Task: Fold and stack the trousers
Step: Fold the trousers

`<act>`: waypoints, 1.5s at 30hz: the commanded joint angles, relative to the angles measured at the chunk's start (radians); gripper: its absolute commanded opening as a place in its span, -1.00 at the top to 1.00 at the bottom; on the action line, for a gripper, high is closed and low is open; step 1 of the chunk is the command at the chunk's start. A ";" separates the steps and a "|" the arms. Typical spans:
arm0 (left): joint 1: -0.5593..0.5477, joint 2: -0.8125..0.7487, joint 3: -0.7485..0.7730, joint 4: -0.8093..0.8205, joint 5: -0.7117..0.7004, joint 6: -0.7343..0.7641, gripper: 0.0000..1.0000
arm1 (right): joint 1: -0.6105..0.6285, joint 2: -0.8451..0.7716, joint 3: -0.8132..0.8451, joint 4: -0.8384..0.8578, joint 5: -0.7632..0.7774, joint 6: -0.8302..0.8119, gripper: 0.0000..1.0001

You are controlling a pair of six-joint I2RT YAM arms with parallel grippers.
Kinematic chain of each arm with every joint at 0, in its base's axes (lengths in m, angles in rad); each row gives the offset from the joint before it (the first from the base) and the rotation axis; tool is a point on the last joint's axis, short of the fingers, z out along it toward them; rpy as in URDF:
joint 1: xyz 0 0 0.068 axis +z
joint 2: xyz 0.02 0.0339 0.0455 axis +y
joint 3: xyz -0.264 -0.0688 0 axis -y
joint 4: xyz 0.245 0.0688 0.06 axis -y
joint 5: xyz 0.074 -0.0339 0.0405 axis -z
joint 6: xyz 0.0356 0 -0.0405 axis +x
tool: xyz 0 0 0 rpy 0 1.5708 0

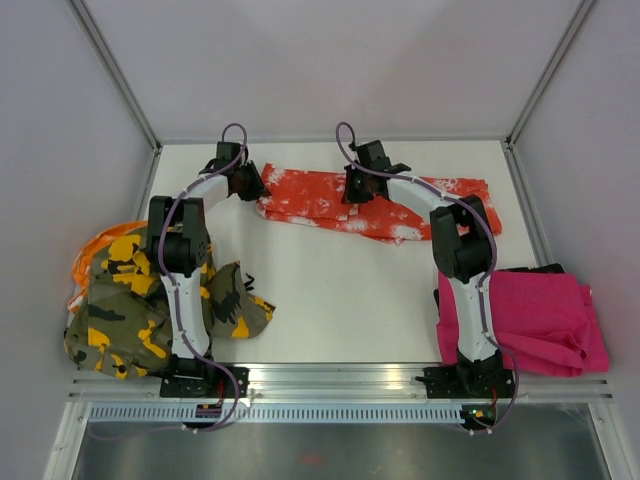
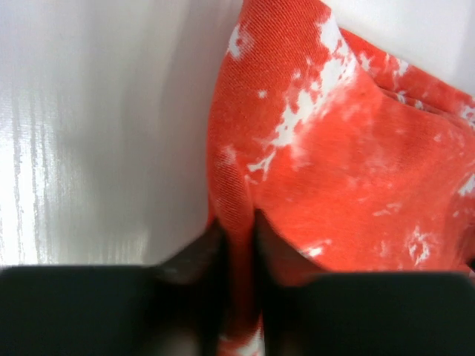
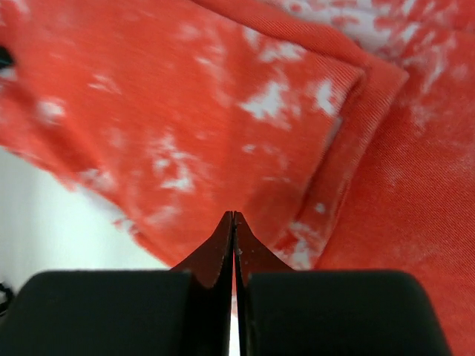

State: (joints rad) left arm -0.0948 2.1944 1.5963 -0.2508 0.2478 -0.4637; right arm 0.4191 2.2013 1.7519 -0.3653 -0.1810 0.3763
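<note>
The orange-red trousers (image 1: 310,200) with white splatter lie stretched across the back of the table. My left gripper (image 1: 252,183) is at their left end. In the left wrist view a ridge of this cloth (image 2: 334,148) runs between the fingers, and the left gripper (image 2: 234,222) is closing on it. My right gripper (image 1: 357,190) sits over the middle of the same pair. Seen from the right wrist, the right gripper (image 3: 234,215) has its tips pressed together against the cloth (image 3: 185,111), with no fold seen between them. Camouflage trousers (image 1: 120,310) lie crumpled at the near left. Pink trousers (image 1: 550,315) lie folded at the near right.
Orange cloth (image 1: 95,250) pokes out from under the camouflage heap. A dark item (image 1: 545,268) shows behind the pink pair. White walls with metal frame posts (image 1: 120,80) enclose the table (image 1: 330,290) on three sides.
</note>
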 commanded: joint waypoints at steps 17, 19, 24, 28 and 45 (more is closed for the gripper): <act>0.066 -0.499 -0.167 0.022 -0.243 0.091 0.95 | 0.165 0.251 0.119 0.089 0.077 0.047 1.00; 0.089 -0.525 -0.156 0.016 -0.243 0.117 0.95 | 0.185 0.287 0.199 0.095 0.066 0.097 1.00; 0.090 -0.539 -0.032 -0.042 -0.187 0.152 0.95 | 0.196 0.258 0.284 0.088 0.037 0.118 0.51; 0.037 -0.503 0.071 -0.096 -0.154 0.149 0.95 | 0.065 0.062 0.201 0.085 -0.036 0.108 0.08; -0.618 0.099 0.846 -0.372 -0.907 0.220 0.95 | -0.612 -0.423 -0.341 0.089 0.072 0.035 -0.11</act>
State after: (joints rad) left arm -0.6567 2.2143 2.3436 -0.6041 -0.4797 -0.2676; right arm -0.1761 1.7672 1.4303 -0.2600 -0.1040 0.4217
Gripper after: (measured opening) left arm 0.058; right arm 0.557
